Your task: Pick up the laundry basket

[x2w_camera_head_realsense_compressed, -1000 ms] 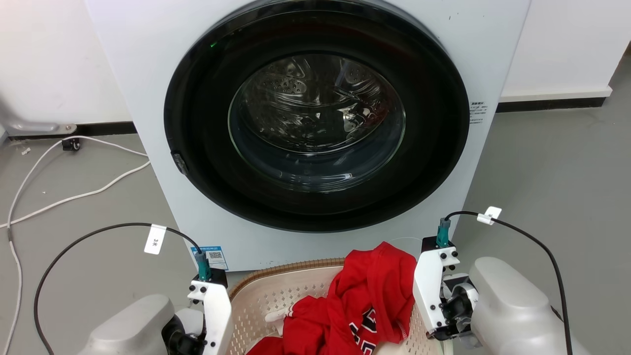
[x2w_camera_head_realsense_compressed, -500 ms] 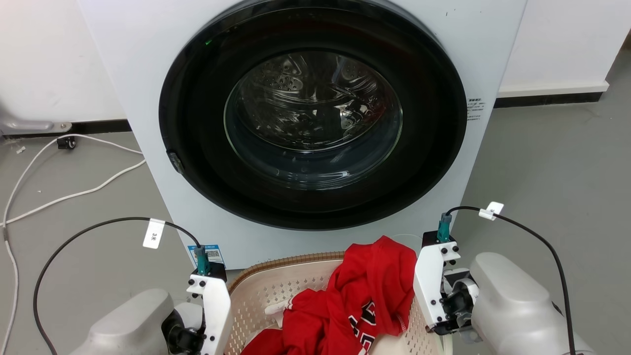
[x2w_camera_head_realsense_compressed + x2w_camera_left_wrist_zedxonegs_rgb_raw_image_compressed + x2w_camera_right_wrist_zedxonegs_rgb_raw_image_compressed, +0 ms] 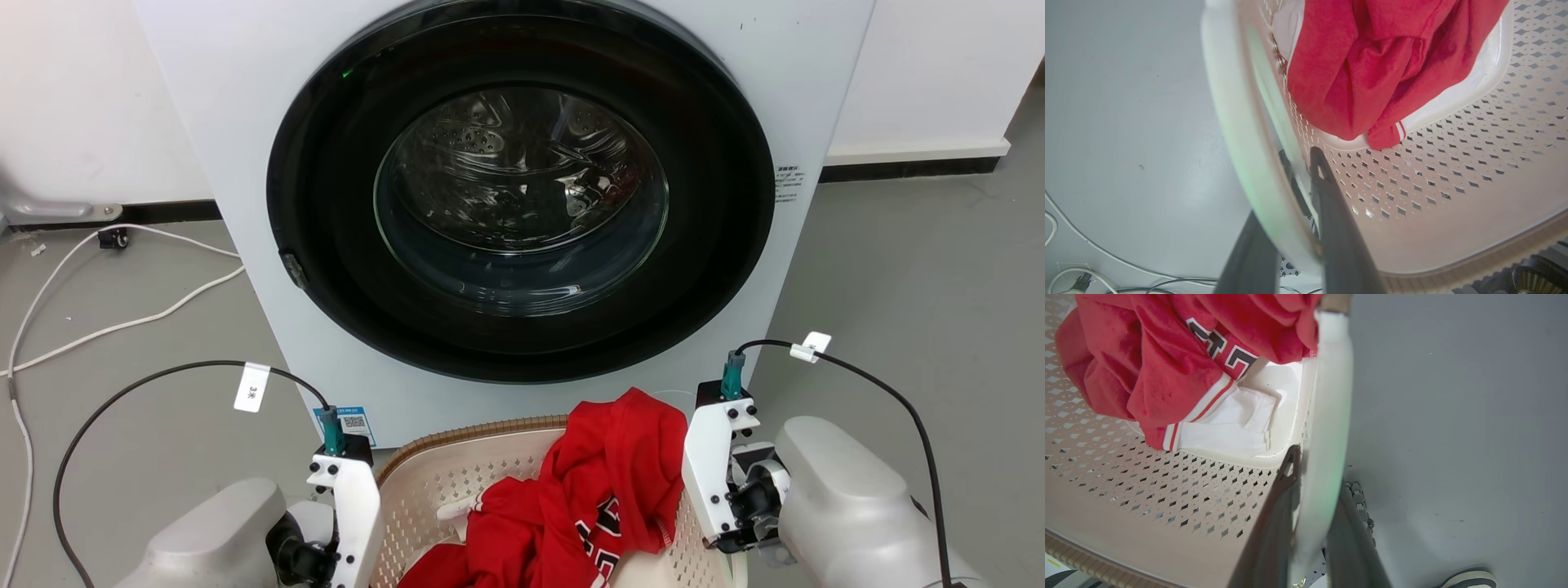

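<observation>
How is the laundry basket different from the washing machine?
The laundry basket is much smaller than the washing machine. The basket is cream with little holes and a brown rim; the machine is smooth white with a round dark glass door. Both are pale.

laundry room, front-loading washing machine

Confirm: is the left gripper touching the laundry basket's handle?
Touching. In the left wrist view, the left gripper straddles the white loop handle of the laundry basket, with one dark finger pressed against each side and no gap visible.
</observation>
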{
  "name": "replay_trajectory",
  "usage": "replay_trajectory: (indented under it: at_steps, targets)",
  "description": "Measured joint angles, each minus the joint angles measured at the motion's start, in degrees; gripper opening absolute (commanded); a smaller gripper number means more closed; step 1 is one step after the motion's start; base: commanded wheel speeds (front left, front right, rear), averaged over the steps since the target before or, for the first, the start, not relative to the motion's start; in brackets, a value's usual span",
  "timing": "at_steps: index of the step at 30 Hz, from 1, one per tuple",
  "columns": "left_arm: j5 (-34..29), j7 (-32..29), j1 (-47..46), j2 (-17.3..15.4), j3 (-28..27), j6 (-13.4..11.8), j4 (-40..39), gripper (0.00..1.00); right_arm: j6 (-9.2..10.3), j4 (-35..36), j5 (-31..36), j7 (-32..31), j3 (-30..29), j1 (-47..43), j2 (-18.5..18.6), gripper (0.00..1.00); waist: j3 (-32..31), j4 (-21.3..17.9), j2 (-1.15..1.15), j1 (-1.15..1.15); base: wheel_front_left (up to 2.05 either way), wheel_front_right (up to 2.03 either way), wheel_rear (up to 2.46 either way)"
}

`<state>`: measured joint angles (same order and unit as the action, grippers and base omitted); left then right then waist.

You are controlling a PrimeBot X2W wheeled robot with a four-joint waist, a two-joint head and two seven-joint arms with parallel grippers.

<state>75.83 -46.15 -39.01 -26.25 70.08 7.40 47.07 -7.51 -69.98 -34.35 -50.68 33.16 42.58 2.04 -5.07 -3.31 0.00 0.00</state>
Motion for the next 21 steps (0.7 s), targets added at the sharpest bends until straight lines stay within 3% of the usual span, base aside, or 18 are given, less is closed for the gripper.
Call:
replay_trajectory:
  at_steps: [21]
  targets:
    - [1.16,-0.77,-0.08,0.32,0.15,0.0,1.25,0.0,0.0,-1.0,-2.8,0.8,2.02,0.62,0.02,0.0,-0.05,-0.16,0.0,0.0,0.0,0.0,0.0]
